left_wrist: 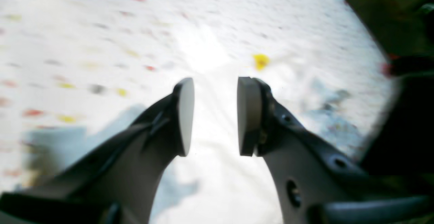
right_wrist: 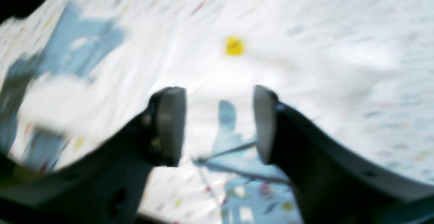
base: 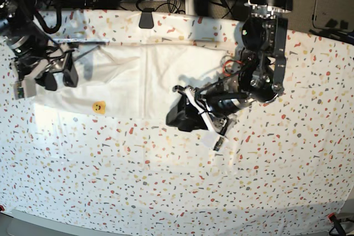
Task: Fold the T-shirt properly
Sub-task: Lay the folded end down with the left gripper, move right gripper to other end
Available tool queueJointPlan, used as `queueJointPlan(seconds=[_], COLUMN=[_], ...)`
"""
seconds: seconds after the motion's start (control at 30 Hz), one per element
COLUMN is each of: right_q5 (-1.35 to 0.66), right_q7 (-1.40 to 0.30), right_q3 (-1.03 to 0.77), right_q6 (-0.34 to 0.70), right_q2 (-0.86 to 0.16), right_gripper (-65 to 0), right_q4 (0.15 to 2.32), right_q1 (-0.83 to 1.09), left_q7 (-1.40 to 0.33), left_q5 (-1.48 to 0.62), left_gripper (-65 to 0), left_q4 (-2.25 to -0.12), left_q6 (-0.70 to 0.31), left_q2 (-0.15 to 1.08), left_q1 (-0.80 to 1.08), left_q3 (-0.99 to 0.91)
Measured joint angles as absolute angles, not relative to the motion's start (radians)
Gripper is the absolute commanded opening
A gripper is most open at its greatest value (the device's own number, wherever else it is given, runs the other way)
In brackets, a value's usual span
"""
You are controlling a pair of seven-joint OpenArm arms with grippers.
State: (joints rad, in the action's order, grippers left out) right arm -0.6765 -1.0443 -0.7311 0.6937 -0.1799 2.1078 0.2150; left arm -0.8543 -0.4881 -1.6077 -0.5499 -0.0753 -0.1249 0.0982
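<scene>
The white T-shirt [base: 138, 81] lies flat across the far half of the speckled table covering [base: 166, 181], folded into a long band, with a small yellow smiley [base: 99, 106] near its front left edge. My right gripper [base: 60, 77] hovers over the shirt's left end, open with nothing between its fingers [right_wrist: 217, 90]; white cloth [right_wrist: 203, 64] and the yellow mark [right_wrist: 234, 45] lie below it. My left gripper [base: 177, 115] is at the shirt's front right edge, also open and empty [left_wrist: 217, 81], above white cloth [left_wrist: 210, 47]. Both wrist views are blurred.
A black clip [base: 146, 19] sits on the table's far edge, with cables and dark equipment behind it. The left arm's body [base: 260, 64] stands over the shirt's right end. The table's edge [left_wrist: 376, 40] shows at the right of the left wrist view.
</scene>
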Motion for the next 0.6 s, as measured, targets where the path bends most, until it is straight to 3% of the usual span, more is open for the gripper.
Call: queueJointPlan(seconds=[0.2, 0.6], right_q5=[-0.581, -0.705], right_q7=[-0.868, -1.063], right_q3=[-0.857, -0.858], right_q6=[0.694, 0.693], right_q2=[-0.230, -0.509], right_gripper=[-26.8, -26.9], right_q4=[1.916, 1.301], right_q1=[0.166, -0.056], left_q7=[-0.841, -0.815], left_q5=[-0.381, -0.382], left_gripper=[-44.3, -44.3], left_q4=[-1.608, -1.608], left_q6=[-0.551, -0.551], left_q2=[-0.075, -0.076], left_q1=[-0.133, -0.133], left_q3=[0.098, 0.099])
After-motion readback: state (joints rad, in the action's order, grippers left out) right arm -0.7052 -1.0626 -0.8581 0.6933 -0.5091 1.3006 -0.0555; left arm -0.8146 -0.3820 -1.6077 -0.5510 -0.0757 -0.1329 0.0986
